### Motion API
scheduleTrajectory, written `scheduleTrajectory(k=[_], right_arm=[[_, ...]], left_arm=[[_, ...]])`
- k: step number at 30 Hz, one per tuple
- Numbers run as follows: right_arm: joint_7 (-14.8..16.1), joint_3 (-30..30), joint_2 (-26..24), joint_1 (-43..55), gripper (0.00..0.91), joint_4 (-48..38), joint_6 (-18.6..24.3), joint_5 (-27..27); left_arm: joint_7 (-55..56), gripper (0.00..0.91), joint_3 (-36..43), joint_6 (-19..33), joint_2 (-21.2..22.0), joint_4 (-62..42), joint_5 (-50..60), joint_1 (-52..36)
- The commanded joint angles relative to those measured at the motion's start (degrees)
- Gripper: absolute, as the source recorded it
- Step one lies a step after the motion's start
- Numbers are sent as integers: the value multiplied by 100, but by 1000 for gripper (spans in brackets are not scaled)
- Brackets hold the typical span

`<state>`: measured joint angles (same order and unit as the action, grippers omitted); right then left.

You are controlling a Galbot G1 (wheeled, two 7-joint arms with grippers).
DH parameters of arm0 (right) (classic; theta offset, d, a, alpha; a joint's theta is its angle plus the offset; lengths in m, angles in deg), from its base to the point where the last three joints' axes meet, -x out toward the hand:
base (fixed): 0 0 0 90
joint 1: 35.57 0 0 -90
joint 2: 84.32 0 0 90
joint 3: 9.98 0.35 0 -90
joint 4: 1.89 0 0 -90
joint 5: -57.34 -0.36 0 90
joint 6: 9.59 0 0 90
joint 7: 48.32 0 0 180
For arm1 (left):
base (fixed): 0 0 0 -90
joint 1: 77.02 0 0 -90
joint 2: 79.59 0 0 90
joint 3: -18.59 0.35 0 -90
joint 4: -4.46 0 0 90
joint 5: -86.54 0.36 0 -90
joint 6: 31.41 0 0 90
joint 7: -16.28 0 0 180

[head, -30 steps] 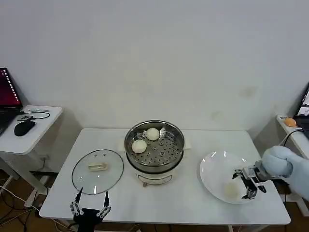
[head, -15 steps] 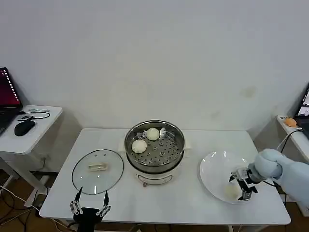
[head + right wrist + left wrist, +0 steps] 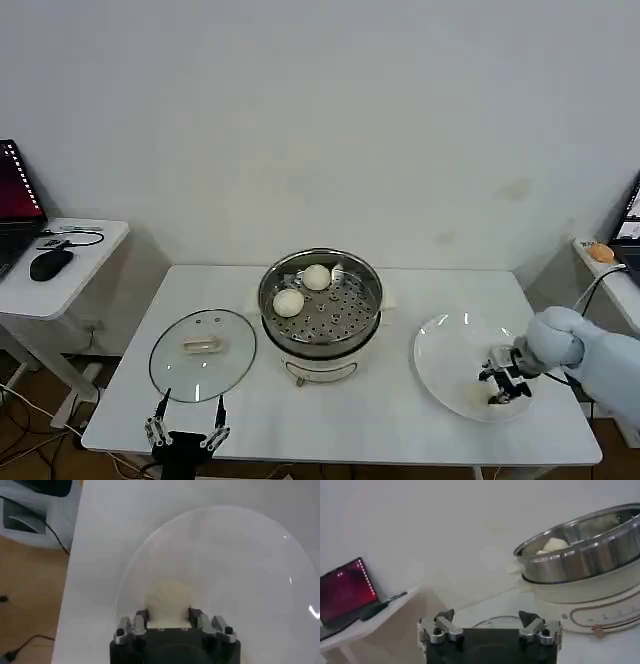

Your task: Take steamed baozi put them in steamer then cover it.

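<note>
At the near edge of the table (image 3: 400, 410), around 7 o'clock, the left gripper (image 3: 187, 432) hangs with its two fingers spread wide and nothing in them. It is waiting.

Just past it lies the cover (image 3: 202, 353), flat on the table, with its pale handle up. It sits at 9 o'clock from the steamer (image 3: 320, 296).

Over at 4 o'clock is the white plate (image 3: 450, 345). The right gripper (image 3: 503, 378) is down on the plate's near part. In the right wrist view a bun (image 3: 168, 600) sits right between its fingers (image 3: 141, 616), one finger on each side. They look close to the bun's sides, but I cannot tell if they are squeezing it yet.

In the middle of the table the steamer stands with no lid. Two buns (image 3: 302, 289) already sit inside, at about 10 and 12 o'clock on its holey floor.

The job right now looks like picking up this bun. To do it well, the fingers should close softly so the bun does not get squished. Keep the bun in the middle of the fingers. Then lift straight up, so it clears the plate's rim before going toward the bare part of the steamer floor.
</note>
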<state>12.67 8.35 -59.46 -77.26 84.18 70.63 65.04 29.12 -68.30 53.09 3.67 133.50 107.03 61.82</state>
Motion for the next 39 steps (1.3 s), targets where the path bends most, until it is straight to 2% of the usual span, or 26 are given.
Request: scheduleTrajectory(k=[1, 5, 9, 17, 27, 30, 35, 37, 39], right_arm=[[122, -350, -50, 1396, 494, -213, 162, -222], [158, -365, 166, 2132, 494, -506, 202, -429], [142, -652, 611, 2974, 494, -783, 184, -652], [95, -1302, 1908, 4346, 494, -1122, 107, -1115], [5, -1909, 3220, 4639, 494, -916, 141, -1465], [-13, -2045, 3600, 4514, 494, -833, 385, -1557], [34, -2444, 3882, 4369, 494, -713, 906, -1477], [66, -2576, 3900, 4338, 504, -655, 1108, -1327], [65, -2814, 3875, 4280, 494, -582, 1493, -1027]], left_arm=[[12, 907, -65, 9, -21, -27, -39, -10], [21, 907, -91, 18, -31, -47, -67, 6], [29, 907, -135, 22, -49, -62, -120, 27], [43, 907, -205, 19, 10, -15, -118, 81], [67, 907, -302, 11, 104, 64, -82, 146], [87, 907, -312, 15, 146, 59, -44, 172], [101, 907, -351, 14, 197, 101, -6, 214], [108, 907, -361, 12, 210, 118, 25, 234], [119, 907, -368, 12, 232, 135, 47, 255]])
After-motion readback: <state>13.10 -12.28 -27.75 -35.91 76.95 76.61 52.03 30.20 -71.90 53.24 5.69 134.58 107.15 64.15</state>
